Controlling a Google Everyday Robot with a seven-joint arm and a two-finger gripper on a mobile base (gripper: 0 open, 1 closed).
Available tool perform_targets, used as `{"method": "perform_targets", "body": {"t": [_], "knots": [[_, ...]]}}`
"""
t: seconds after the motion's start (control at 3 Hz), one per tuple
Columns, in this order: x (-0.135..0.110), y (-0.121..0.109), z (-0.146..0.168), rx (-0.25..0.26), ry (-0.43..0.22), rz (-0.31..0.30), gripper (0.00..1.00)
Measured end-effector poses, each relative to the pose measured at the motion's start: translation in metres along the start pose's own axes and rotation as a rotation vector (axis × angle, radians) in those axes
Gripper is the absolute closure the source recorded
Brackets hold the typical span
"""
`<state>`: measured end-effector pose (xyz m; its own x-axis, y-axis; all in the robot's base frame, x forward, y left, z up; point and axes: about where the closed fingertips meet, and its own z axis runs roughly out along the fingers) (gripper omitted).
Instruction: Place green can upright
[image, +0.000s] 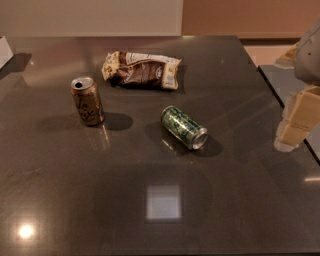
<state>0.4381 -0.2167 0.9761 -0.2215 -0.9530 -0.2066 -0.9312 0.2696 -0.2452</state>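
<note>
The green can (183, 127) lies on its side near the middle of the dark table (150, 210), its silver end pointing to the front right. My gripper (296, 124) hangs at the right edge of the view, above the table's right side. It is well to the right of the green can and apart from it, and it holds nothing that I can see.
A brown-gold can (87, 101) stands upright to the left of the green can. A brown and white snack bag (142, 70) lies behind both cans. The table's right edge (280, 105) runs close by the gripper. A white object (4, 51) sits at the far left.
</note>
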Motion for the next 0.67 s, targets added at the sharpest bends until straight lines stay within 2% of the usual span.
{"method": "perform_targets", "body": {"t": [0.33, 0.67], "knots": [[0.000, 0.000, 0.000, 0.002, -0.001, 0.000, 0.00], [-0.017, -0.003, 0.003, -0.013, -0.013, 0.035, 0.00]]}}
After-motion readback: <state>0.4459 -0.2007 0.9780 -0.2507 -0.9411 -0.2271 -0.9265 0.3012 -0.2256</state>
